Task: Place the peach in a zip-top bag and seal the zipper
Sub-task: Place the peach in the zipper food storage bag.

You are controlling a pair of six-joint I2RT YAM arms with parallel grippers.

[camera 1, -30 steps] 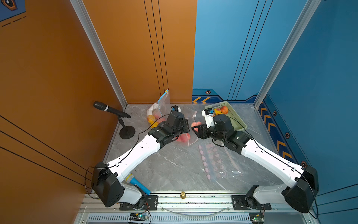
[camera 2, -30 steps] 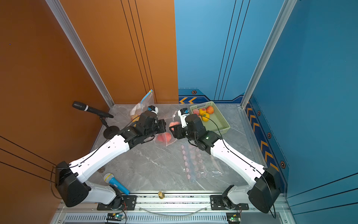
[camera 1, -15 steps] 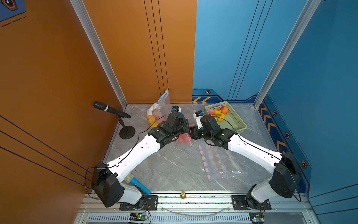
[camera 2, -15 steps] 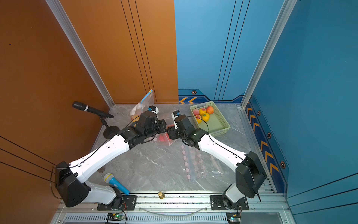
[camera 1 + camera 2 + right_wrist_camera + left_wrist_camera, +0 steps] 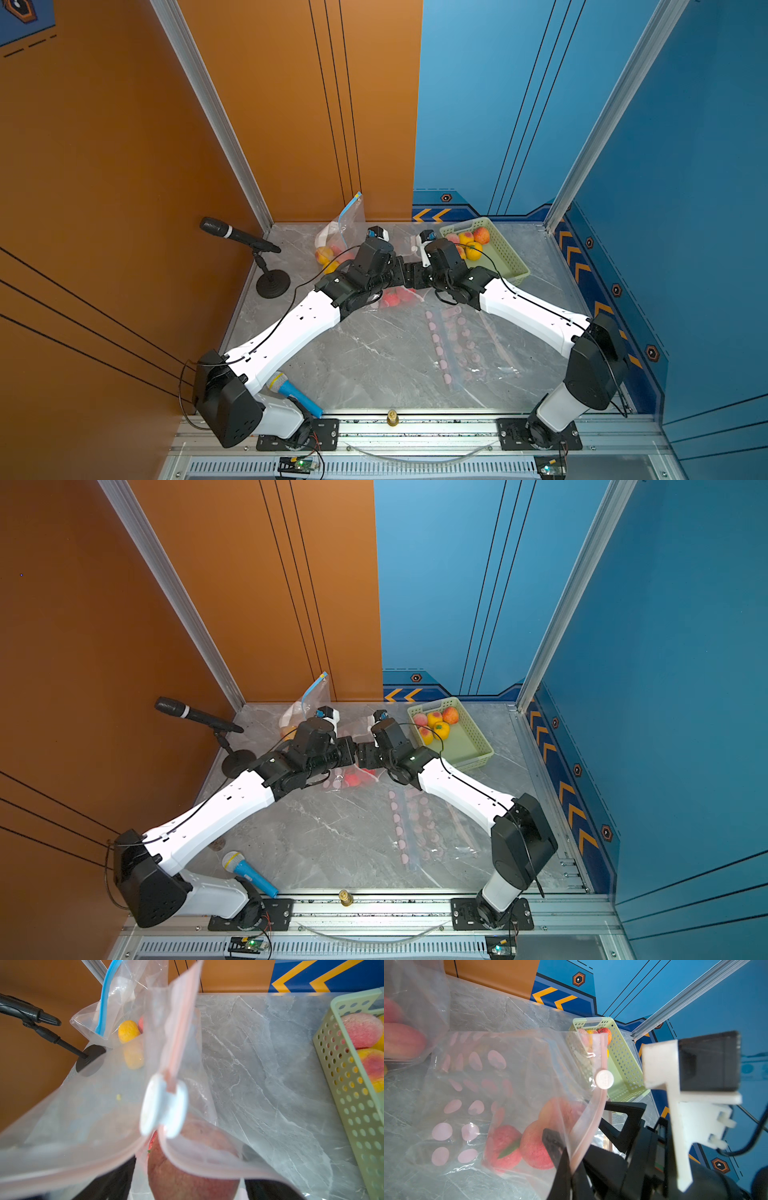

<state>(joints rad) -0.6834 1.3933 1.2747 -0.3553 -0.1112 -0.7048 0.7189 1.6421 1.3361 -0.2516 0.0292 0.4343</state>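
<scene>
**Peach in the bag, zipper not yet run**

Left pincer (image 5: 568,1167) is clamped tight on the pink zipper strip of the clear, pink-dotted zip-top bag (image 5: 471,1088), propping its mouth up. Right pincer (image 5: 190,1192) has its jaws spread wide in that mouth. The red-pink fuzzy peach (image 5: 193,1172) is between them and looks loose. Round white slider (image 5: 164,1105) sits just ahead of the right pincer; mouth gapes. Remaining: back out, run slider across.

Two microphones (image 5: 232,232) (image 5: 291,392), one basket (image 5: 509,253) — three bags (image 5: 351,220) (image 5: 417,296) (image 5: 461,353) at least.
</scene>
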